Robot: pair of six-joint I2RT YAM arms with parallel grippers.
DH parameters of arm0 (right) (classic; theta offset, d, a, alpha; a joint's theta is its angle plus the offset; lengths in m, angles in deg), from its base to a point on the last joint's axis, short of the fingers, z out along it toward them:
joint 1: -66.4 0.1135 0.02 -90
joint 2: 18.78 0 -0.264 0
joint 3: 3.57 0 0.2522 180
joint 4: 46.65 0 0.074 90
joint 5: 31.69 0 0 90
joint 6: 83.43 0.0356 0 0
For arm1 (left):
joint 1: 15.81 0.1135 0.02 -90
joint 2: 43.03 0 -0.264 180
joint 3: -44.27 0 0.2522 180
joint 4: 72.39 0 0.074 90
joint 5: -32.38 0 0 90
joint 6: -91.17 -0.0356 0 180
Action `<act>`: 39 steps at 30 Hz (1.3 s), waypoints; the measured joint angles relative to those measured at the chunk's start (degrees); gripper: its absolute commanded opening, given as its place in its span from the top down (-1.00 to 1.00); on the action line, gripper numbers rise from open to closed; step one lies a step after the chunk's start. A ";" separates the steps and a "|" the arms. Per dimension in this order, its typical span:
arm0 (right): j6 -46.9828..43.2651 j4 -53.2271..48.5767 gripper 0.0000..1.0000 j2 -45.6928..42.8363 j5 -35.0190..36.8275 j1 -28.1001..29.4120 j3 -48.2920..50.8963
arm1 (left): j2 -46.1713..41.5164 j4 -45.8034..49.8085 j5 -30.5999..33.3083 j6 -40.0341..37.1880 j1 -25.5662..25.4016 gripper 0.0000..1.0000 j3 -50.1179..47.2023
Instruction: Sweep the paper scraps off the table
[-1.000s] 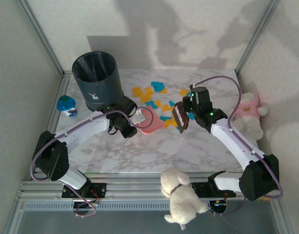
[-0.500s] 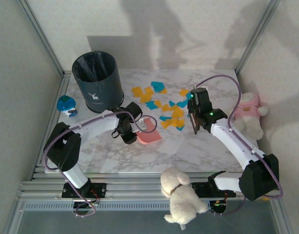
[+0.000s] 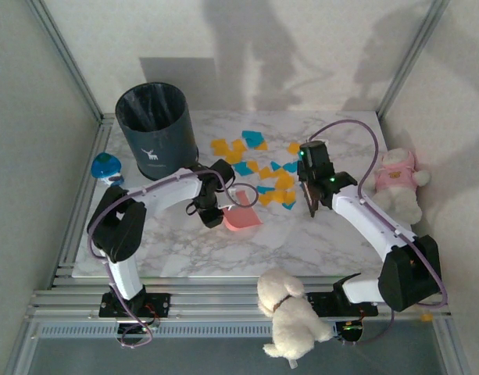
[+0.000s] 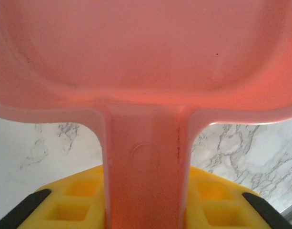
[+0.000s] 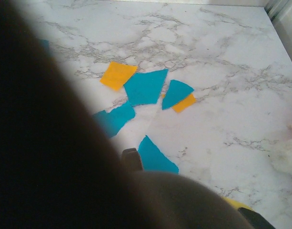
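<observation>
With its handle pinched between the left fingers (image 4: 69, 202), the pink dustpan (image 3: 242, 219) sits low at the surface (image 3: 317, 242); whether its lip touches the marble I cannot tell. The right fingers (image 5: 234, 204) are pressed together on a dark brush (image 3: 310, 197), which stands on the far side of the scrap field from the dustpan. The paper scraps (image 3: 264, 170), orange and teal, lie spread beyond the dustpan's open edge. The nearest are just beside it and the farthest are well apart from it.

The step in hand looks like driving those scraps into the dustpan's mouth. To do it well, I would set the bristles down beyond the scraps farthest from the dustpan and draw them toward its lip in short, flat strokes. Thin paper tends to slip under a raised brush or flutter aside under a fast one. The lip should sit flush on the surface, or pieces will slide beneath it, and the left grip must brace against the push. The dark bin (image 3: 155, 129), on the other side of the dustpan from the brush, is likely where the load goes afterwards.
</observation>
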 measured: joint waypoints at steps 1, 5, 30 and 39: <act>0.09 0.02 1.00 0.22 -0.04 0.07 -0.15 | 0.20 0.04 0.00 -0.17 0.00 1.00 0.28; 0.22 0.50 1.00 0.76 -0.33 0.44 -0.35 | 0.76 0.31 0.00 -0.59 0.00 1.00 1.68; -3.04 2.08 1.00 0.79 -10.32 2.91 -0.35 | 6.49 1.09 -0.42 -1.05 0.00 1.00 6.86; -4.33 2.10 1.00 0.79 -15.39 4.02 -0.68 | 7.45 1.09 -0.44 -1.03 0.00 1.00 7.50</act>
